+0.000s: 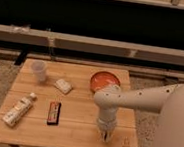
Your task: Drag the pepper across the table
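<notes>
Counter (73, 128): small square light wooden top, seen from above.
End effector (106, 136): points down at the near right part of the counter, just above or touching the wood; how wide it stands cannot be told.
Pepper: not visible anywhere; probably hidden beneath the end effector, though this cannot be confirmed.
Progress: judged mid-drag at best; any remaining travel across the counter cannot be gauged.
Orange bowl (105, 81): far right, appears empty.
Clear cup (39, 71): far left, upright, contents not discernible.
Other items: white packet (63, 86) near centre; dark bar (54, 112) and bottle (18, 110) lying near left.
</notes>
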You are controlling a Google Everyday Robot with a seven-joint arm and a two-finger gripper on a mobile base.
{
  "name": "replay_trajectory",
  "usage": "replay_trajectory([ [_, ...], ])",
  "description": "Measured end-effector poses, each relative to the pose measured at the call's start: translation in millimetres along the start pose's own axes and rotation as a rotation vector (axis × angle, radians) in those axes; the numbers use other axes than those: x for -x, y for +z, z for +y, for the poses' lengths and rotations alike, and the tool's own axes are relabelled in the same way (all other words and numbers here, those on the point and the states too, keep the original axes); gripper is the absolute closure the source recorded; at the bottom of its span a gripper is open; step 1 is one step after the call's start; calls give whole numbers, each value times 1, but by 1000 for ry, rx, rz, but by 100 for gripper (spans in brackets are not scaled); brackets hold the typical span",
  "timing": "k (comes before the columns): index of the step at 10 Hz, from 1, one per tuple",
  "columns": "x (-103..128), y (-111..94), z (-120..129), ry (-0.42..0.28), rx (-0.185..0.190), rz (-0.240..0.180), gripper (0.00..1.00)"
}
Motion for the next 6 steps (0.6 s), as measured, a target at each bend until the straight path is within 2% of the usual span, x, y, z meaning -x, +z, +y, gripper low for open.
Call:
replay_trajectory([
  [5,-5,-2,-9,36,38,-25,25],
  [6,-4,-3,-9,39,48,-34,21],
])
